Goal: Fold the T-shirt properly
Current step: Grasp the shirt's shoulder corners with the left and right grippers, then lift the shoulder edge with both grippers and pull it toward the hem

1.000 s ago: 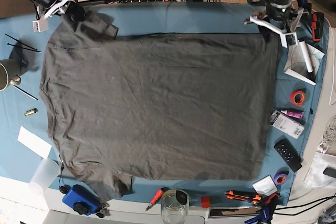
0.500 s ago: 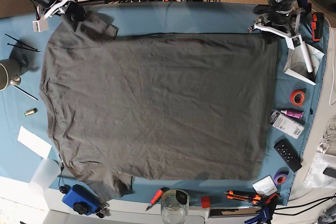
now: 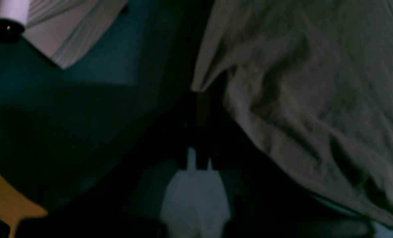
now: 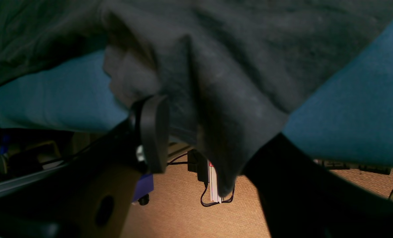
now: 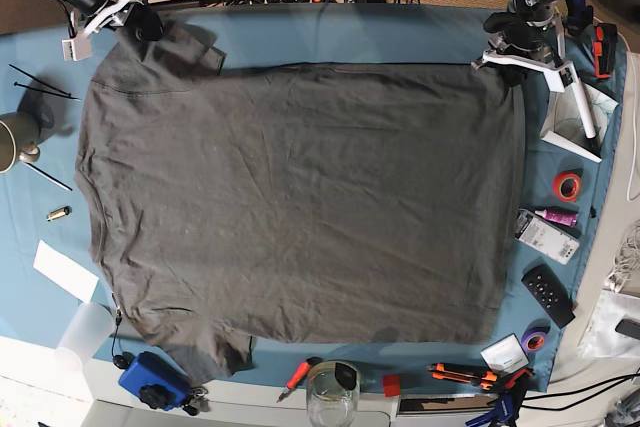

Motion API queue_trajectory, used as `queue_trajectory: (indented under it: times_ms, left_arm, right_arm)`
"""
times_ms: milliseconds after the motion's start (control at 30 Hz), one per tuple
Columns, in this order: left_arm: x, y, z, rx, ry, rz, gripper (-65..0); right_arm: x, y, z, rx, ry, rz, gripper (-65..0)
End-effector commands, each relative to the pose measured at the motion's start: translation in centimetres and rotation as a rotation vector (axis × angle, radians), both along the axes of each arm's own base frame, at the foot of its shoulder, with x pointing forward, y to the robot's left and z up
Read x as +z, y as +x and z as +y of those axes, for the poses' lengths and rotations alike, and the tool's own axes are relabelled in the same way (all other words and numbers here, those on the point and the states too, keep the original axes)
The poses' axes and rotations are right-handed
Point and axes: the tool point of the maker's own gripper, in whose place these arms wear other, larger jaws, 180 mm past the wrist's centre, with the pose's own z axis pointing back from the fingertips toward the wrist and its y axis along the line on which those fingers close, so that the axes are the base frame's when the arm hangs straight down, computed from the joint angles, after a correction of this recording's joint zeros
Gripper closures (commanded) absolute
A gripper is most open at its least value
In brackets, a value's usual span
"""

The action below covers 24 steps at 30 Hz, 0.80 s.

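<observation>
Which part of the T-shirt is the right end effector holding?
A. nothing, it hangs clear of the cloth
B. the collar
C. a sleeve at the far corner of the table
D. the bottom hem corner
C: the base view shows the right end effector on the T-shirt at its far sleeve, and the right wrist view shows bunched cloth between its fingers.
</observation>
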Motion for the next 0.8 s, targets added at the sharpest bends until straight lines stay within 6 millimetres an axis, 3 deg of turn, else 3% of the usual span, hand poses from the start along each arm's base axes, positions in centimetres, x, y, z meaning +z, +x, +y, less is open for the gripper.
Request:
queue_trajectory:
  times_ms: [0, 100, 267, 500, 767]
  left_arm:
    - [-0.5, -0.6, -1.4, -0.043, -0.048, 0.033, 0.0]
    - [-0.3, -0.4, -1.7, -0.072, -0.048, 0.018, 0.0]
    - [0.1, -0.1, -2.4, -0.156, -0.021, -0.01, 0.0]
    - [0.5, -0.1, -2.1, -0.158, -0.007, -0.013, 0.0]
    - [4.0, -1.0, 0.8, -0.116, 0.081, -0.046, 0.0]
  right_arm:
    - [0.2, 0.0, -0.5, 0.006, -0.025, -0.001, -28.0]
    - [0.4, 0.3, -0.6, -0.003, -0.026, -0.021, -23.4]
    - [0.7, 0.7, -0.7, -0.013, -0.026, -0.043, -0.8]
    - [0.8, 0.7, -0.7, -0.016, -0.023, -0.047, 0.0]
    - [2.7, 0.5, -1.7, -0.045, 0.024, -0.082, 0.0]
